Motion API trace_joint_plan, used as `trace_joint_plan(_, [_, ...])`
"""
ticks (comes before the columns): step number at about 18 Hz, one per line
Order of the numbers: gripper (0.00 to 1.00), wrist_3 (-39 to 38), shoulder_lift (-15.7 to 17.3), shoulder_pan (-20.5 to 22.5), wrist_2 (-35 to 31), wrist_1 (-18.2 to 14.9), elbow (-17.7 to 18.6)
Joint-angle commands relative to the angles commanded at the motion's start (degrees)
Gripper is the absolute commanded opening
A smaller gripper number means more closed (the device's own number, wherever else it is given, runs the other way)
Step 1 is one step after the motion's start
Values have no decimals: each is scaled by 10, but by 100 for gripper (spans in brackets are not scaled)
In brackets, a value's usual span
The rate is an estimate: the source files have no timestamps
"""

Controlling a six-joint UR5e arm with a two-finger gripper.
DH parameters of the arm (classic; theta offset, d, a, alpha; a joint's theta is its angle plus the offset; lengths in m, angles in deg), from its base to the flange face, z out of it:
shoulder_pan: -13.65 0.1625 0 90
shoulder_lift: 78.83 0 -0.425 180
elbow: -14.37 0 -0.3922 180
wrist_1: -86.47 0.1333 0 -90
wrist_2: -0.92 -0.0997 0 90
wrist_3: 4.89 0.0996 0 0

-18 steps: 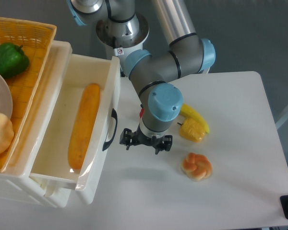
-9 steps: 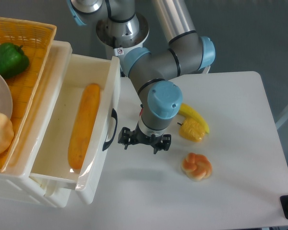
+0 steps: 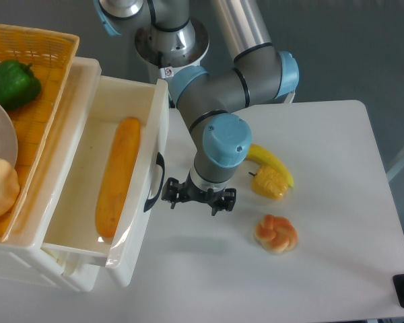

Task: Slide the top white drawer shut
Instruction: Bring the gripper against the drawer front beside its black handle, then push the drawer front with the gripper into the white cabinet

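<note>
The top white drawer (image 3: 108, 182) stands pulled out at nine o'clock of the gripper (image 3: 198, 197), a long orange vegetable (image 3: 118, 176) inside. The claw hangs spread and empty beside the black handle (image 3: 155, 182) (approach step, apparently); next, a push toward nine o'clock.

The gripper (image 3: 198, 198) sits further left than in the two earlier pictures, shifting a little at each step toward the top white drawer (image 3: 101, 182). Its left end is now just beside the black handle (image 3: 155, 182) on the drawer front, where a wider strip of table showed between them a second ago. The blue wrist joint (image 3: 223, 140) above it shifts left with it
</note>
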Motion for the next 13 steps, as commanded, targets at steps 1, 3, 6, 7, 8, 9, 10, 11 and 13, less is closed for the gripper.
trace_joint_plan(1, [100, 0, 0, -1, 0, 0, 0])
trace_joint_plan(3, [100, 0, 1, -3, 0, 0, 0])
trace_joint_plan(6, [100, -1, 2, -6, 2, 0, 0])
trace_joint_plan(7, [100, -1, 2, -6, 6, 0, 0])
trace_joint_plan(8, [100, -1, 2, -6, 9, 0, 0])
trace_joint_plan(9, [100, -1, 5, -6, 10, -1, 1])
trace_joint_plan(10, [100, -1, 7, -6, 10, -3, 1])
trace_joint_plan(11, [100, -1, 7, -6, 11, -6, 1])
trace_joint_plan(13, [100, -1, 9, -6, 17, -8, 1])
